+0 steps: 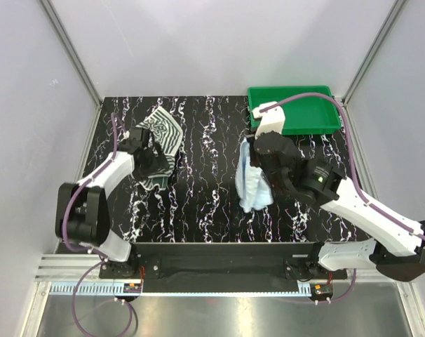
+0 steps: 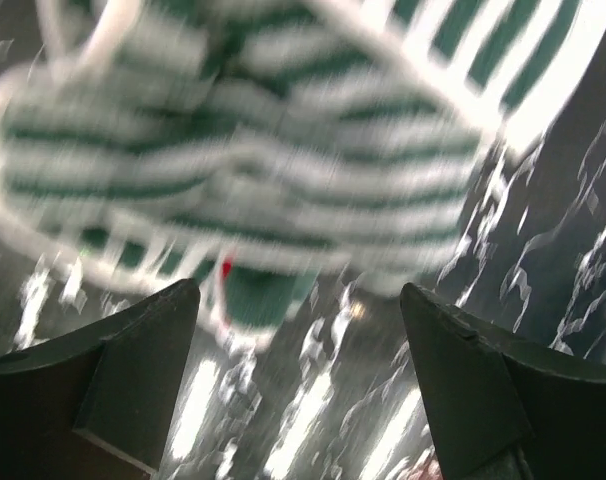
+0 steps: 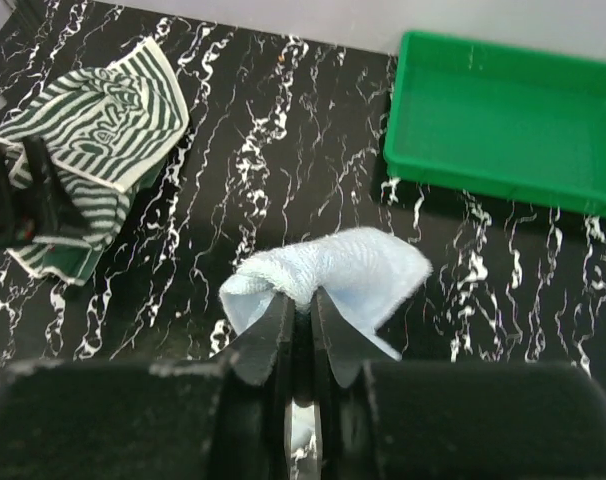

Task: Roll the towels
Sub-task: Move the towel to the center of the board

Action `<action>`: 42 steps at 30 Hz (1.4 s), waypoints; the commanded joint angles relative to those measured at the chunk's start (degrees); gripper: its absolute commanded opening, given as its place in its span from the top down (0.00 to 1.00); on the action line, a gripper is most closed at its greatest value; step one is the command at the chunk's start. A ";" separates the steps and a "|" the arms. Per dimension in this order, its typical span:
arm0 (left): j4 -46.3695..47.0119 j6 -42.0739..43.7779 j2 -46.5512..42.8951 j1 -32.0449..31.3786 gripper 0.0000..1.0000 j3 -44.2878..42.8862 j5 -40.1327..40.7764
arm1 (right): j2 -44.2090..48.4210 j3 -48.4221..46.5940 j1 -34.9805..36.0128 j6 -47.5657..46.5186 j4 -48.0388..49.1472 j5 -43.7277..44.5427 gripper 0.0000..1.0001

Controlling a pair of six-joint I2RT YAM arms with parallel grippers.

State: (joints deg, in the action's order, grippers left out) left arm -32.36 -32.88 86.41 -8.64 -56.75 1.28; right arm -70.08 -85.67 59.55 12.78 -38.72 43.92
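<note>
1. My right gripper [image 3: 301, 298] is clamped on a bunched fold of the pale blue towel [image 3: 355, 268]. The towel hangs from it above the right-centre of the table, in front of the green tray [image 1: 297, 112]. The pinch takes only a narrow ridge of cloth, so I judge it could slip free if I swing the arm fast.
2. Hanging like that, the blue towel is crumpled rather than flat. Set down so, it would likely roll lumpy or lopsided.
3. My left gripper [image 2: 298, 295] stands wide apart and holds nothing, just short of the striped towel [image 1: 162, 133]. That towel lies rumpled at the left rear of the black marbled tabletop [image 1: 205, 161]. Closing from here could catch several layers at once, or drag the heap rather than lift an edge.
4. The left wrist view is blurred, so I cannot tell which edge lies nearest the fingers.
5. Both towels are soft, limp cloth. The blue one looks fluffy; the striped one has dark and white bands and a pale hem.
6. The tray is rigid, glossy plastic with upright walls. The tabletop looks smooth and slick, so cloth may slide on it instead of rolling.
</note>
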 commanded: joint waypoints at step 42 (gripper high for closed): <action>18.47 11.26 2.27 -40.91 0.01 -10.40 -6.90 | 20.60 12.46 0.13 60.26 -51.89 10.22 0.13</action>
State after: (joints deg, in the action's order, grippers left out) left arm -21.26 -21.34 90.37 -46.68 -67.13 -2.24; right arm -50.48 -69.01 59.59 67.33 -76.79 47.75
